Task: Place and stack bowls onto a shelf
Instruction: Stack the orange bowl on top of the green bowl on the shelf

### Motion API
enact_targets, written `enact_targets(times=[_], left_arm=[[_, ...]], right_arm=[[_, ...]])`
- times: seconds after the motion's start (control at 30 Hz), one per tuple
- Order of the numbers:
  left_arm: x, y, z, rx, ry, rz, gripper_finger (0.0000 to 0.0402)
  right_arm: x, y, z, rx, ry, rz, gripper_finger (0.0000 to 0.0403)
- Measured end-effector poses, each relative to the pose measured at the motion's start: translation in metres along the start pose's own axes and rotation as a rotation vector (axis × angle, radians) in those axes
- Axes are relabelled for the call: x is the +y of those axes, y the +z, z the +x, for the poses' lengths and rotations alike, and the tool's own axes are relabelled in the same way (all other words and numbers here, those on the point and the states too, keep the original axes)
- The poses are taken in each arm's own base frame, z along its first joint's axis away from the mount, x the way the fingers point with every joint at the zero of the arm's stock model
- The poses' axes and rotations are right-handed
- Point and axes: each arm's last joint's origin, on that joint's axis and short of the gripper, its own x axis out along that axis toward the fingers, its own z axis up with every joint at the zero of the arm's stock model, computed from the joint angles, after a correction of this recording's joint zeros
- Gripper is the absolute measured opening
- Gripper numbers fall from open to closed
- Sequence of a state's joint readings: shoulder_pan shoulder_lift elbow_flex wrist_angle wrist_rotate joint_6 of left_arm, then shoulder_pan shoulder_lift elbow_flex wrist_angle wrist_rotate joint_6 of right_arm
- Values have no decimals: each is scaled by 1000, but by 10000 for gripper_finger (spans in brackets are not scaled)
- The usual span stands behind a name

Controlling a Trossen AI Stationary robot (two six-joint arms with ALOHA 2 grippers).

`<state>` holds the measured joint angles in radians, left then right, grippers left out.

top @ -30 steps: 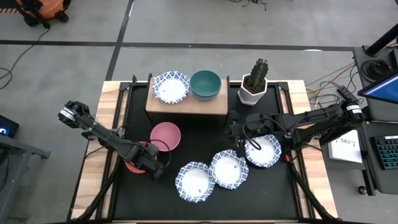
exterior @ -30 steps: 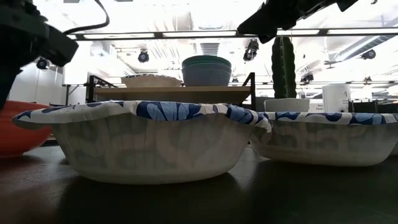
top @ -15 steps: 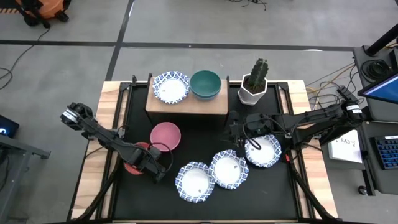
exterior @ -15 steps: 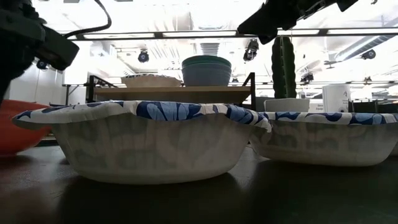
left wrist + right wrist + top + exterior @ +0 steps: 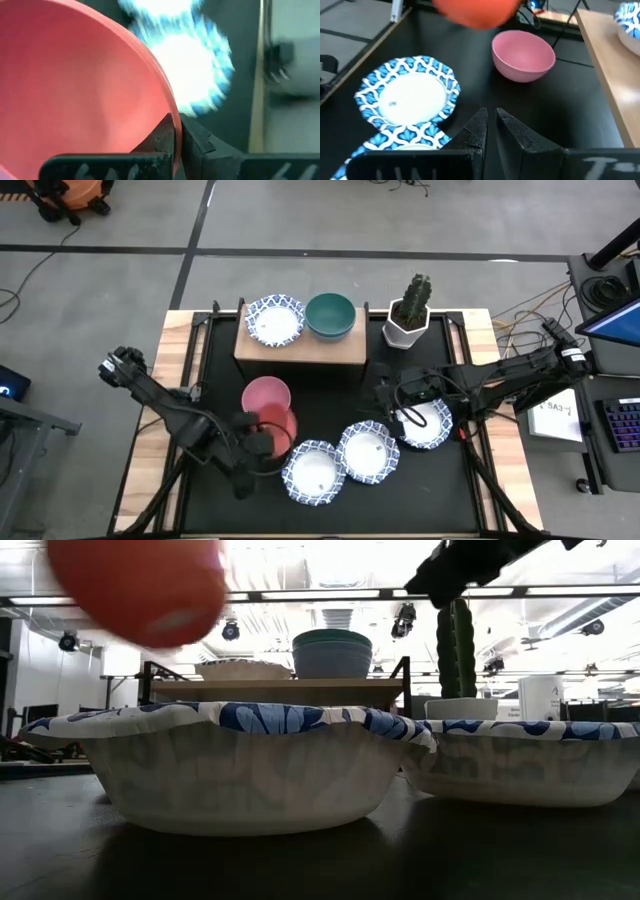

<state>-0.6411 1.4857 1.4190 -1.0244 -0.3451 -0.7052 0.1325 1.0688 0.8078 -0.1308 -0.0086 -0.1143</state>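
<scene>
left arm point(image 5: 170, 412): dark, slim jointed links, looped black cable | right arm point(image 5: 490, 375): dark, white-banded elbow, black cables

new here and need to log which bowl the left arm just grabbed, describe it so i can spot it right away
Start at the light-wood shelf at the back of the black tabletop, then come forward past the pink bowl sitting on the table. Right beside it, the left gripper is shut on the rim of the red bowl, lifted clear of the table. It is the only red bowl, and the only one off a surface.
</scene>
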Motion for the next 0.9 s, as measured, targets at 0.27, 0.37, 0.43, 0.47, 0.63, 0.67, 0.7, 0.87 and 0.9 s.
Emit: enact_targets(times=[0.27,0.37,0.43,0.47,0.63,0.67,0.7,0.87,0.9], left_arm=[[30,46,-21,-235,365,406,0],[52,66,-16,-251,440,457,0],[70,80,-13,-262,489,483,0],[80,87,-12,-263,515,496,0],[132,113,-6,-277,514,515,0],[142,117,-5,-289,497,500,0],[153,121,-5,-301,479,478,0],[199,130,-7,-352,449,380,0],[206,131,-8,-361,453,365,0]], right_arm=[[14,0,-26,-77,46,-2,27],[18,-3,-32,-93,60,-7,27],[19,-5,-34,-104,63,-9,27],[20,-7,-34,-104,61,-9,27],[19,-9,-35,-140,55,-6,27],[19,-8,-35,-142,55,-6,27],[19,-8,-35,-143,55,-6,27],[19,-8,-35,-146,55,-7,27],[19,-8,-35,-145,54,-8,27]])
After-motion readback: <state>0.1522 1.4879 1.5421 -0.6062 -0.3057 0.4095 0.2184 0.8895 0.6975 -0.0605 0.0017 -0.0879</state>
